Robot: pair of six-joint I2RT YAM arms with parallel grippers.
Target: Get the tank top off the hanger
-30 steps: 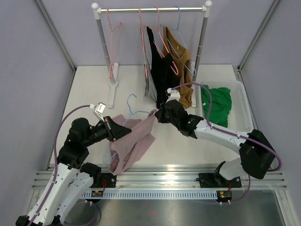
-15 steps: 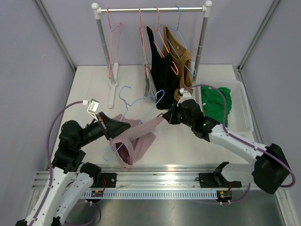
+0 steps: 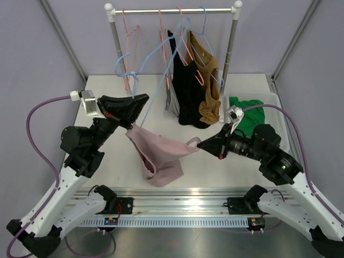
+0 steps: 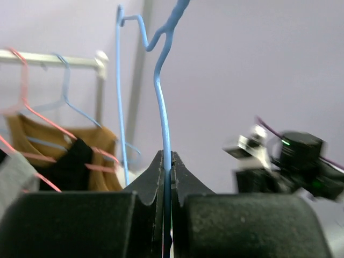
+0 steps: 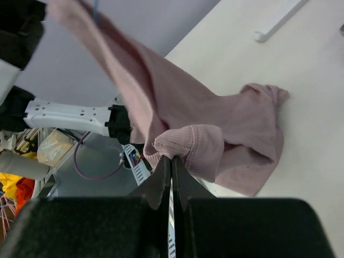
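Raised since a second ago, the pink tank top [image 3: 161,153] stretches above the desk [image 3: 215,173], lower folds resting there. The left end effector [image 4: 167,161] clamps the blue hanger [image 3: 156,54], and the right end effector [image 5: 172,161] pinches the fabric.

Nothing legible anywhere: no words, labels, brand marks, numbers or signs to be read in any of the three views.
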